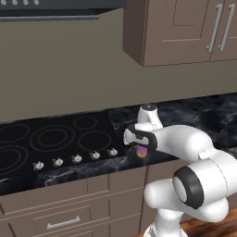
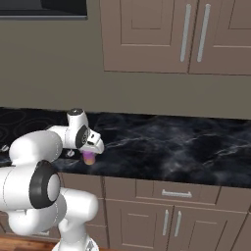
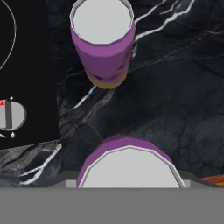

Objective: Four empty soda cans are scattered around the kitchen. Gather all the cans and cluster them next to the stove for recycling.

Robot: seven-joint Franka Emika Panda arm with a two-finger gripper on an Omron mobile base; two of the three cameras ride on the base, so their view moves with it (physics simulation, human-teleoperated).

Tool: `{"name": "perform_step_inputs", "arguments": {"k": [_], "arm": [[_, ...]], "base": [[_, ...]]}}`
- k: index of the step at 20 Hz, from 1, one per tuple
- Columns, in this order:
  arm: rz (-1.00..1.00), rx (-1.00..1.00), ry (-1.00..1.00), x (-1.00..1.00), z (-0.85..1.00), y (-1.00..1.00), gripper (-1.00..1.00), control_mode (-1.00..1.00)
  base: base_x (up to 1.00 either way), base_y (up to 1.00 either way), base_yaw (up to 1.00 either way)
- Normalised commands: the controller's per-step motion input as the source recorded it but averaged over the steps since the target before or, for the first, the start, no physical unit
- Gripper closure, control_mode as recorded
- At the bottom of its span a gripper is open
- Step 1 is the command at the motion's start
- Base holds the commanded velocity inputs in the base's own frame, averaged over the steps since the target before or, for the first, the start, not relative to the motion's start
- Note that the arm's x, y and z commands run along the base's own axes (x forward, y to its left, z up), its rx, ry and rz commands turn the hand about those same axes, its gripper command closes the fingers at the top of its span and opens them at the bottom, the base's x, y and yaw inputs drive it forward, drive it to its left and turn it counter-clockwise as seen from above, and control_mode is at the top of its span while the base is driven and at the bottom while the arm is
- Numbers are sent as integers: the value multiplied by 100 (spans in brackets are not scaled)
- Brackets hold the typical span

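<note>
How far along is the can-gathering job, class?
Done: one purple can stands on the marble counter beside the stove. In hand: the tool holds a second purple can above the counter nearby. Left: setting it down; the other cans aren't visible here.

Stove (image 1: 60,136) set into counter (image 2: 171,144), knobs (image 1: 76,159) along its front edge. Standing soda can (image 3: 103,48) on counter just right of stove. Second soda can (image 3: 129,164) nearer counter's front edge, under gripper (image 1: 139,147). Wall cabinets (image 2: 186,37) above counter; drawers (image 1: 65,213) below.
</note>
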Motion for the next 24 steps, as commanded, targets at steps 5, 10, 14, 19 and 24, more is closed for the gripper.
{"name": "perform_step_inputs", "arguments": {"k": [5,10,14,19,24], "arm": [[0,0,0,0,0,0,-100,-100],[0,0,0,0,0,0,-100,-100],[0,0,3,0,0,0,-100,-100],[0,0,2,0,0,0,-100,-100],[0,0,0,-3,22,-6,-100,-100]], "base": [[0,0,0],[0,0,0],[0,0,0],[0,0,0],[0,0,0]]}}
